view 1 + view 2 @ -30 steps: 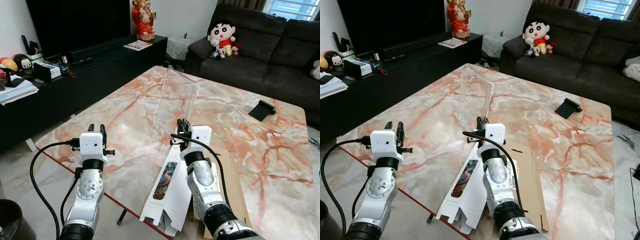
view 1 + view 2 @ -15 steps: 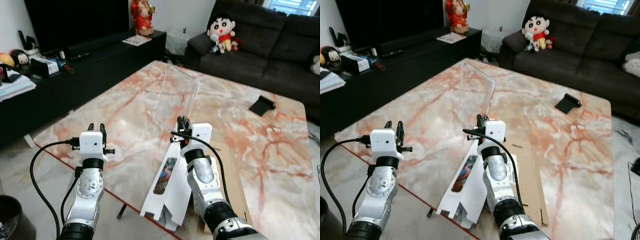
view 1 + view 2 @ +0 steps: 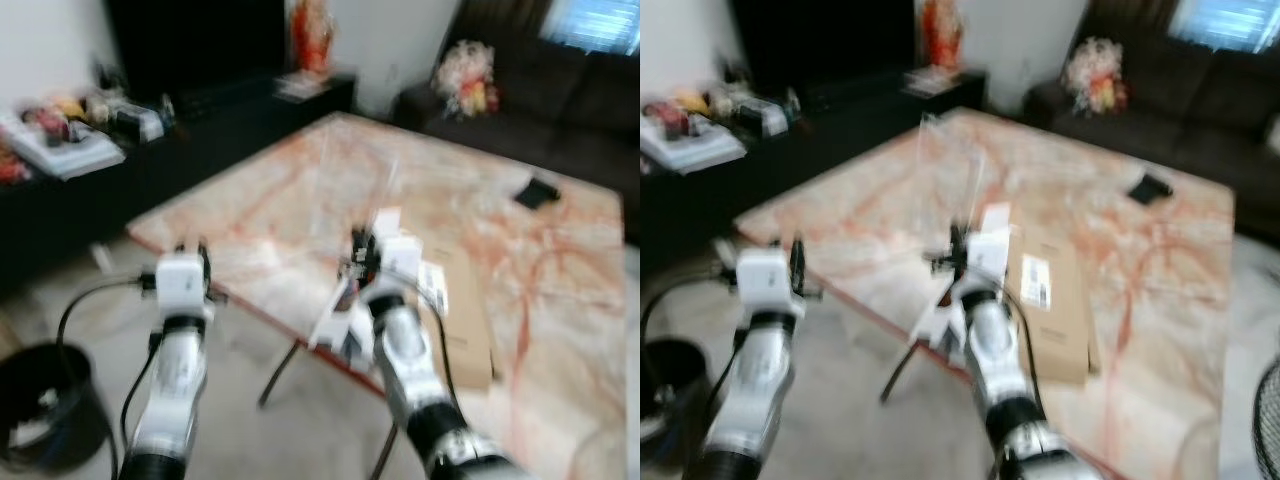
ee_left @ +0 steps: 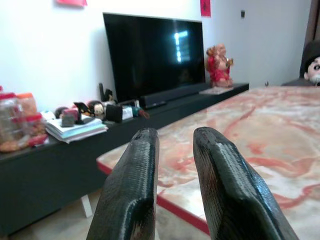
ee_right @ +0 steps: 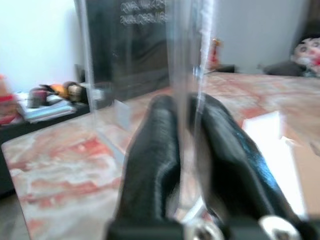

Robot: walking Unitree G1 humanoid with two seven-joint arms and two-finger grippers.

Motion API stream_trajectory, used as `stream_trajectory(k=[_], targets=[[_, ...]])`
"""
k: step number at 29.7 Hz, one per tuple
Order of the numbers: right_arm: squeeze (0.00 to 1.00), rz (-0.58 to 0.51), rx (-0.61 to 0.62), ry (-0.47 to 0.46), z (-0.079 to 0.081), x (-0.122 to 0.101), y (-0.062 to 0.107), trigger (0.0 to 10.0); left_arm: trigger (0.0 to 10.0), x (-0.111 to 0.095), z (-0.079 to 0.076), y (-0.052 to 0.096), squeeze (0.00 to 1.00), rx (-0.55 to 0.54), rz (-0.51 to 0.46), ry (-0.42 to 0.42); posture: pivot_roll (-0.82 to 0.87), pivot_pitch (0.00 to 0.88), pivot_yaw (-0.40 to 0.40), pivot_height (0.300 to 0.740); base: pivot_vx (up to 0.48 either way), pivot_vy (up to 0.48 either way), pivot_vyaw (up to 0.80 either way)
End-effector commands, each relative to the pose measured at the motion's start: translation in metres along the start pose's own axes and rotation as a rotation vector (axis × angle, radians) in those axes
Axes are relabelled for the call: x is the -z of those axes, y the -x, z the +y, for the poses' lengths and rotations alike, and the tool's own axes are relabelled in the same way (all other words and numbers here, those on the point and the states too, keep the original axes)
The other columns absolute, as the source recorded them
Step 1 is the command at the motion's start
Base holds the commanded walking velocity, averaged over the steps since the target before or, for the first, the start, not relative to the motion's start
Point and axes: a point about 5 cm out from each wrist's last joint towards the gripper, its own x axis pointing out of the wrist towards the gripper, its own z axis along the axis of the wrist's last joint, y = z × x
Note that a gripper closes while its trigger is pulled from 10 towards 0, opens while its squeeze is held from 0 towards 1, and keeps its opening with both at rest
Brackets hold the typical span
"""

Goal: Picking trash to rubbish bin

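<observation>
Your marble table fills a blurred living room. Your right gripper pinches the clear plastic sheet upright above the table edge. Left gripper, fingers slightly apart, hovers empty; the black bin stands on the floor at the left.

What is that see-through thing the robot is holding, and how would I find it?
Find the big orange-and-white marble table. At its near edge the right gripper pinches a clear plastic sheet standing upright. Unlike the flat brown cardboard beside it, you can see straight through it.
</observation>
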Motion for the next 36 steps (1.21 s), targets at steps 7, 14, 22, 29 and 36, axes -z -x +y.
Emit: stream_trajectory(k=[7,14,22,29,36], targets=[[0.0,-0.007,-0.01,-0.005,0.003,-0.002,-0.002,10.0,10.0,-0.006,-0.003,-0.004,0.0,0.003,-0.029,0.003,0.05,0.0,-0.087,0.74,-0.269,0.0,0.0],[0.0,-0.004,-0.006,-0.002,0.001,-0.002,-0.002,10.0,10.0,-0.005,-0.001,-0.003,0.0,0.004,-0.026,-0.001,0.04,0.0,-0.086,0.74,-0.263,0.0,0.0],[0.0,0.058,-0.002,0.012,-0.008,0.009,0.005,10.0,10.0,0.004,0.005,0.001,0.0,0.003,0.008,-0.025,0.04,0.0,-0.085,0.74,-0.064,0.0,0.0],[0.0,0.201,0.047,-0.001,-0.028,0.035,0.023,10.0,10.0,0.032,0.015,0.015,0.0,0.011,0.141,-0.052,0.04,0.0,-0.088,0.74,0.0,0.0,0.0],[0.0,0.441,0.128,-0.037,-0.052,0.073,0.057,10.0,10.0,0.073,0.027,0.04,0.0,0.016,0.376,-0.003,0.03,0.0,-0.088,0.74,0.0,0.0,0.0]])
